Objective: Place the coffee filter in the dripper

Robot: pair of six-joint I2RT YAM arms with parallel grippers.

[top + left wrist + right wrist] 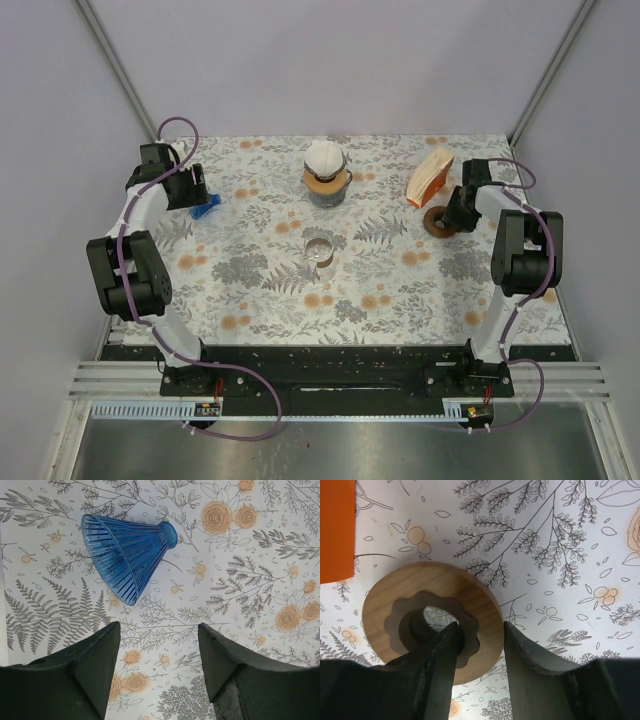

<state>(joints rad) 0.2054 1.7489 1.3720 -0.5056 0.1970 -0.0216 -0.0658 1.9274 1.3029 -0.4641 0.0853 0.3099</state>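
Note:
The blue ribbed glass dripper (125, 555) lies on its side on the floral table; it shows in the top view (205, 209) at the left. My left gripper (157, 626) hovers just short of it, open and empty. A stack of white paper filters in an orange holder (430, 177) stands at the back right; its orange edge shows in the right wrist view (335, 525). My right gripper (480, 625) straddles the rim of a wooden ring (385, 600), one finger in its hole and one at its outer edge, closing on it. The ring (434, 224) rests low at the table.
A grey pot with a brown collar and a white domed top (326, 172) stands at the back middle. A small glass cup (318, 250) stands in the centre. The walls of the enclosure rise at the left, right and back edges.

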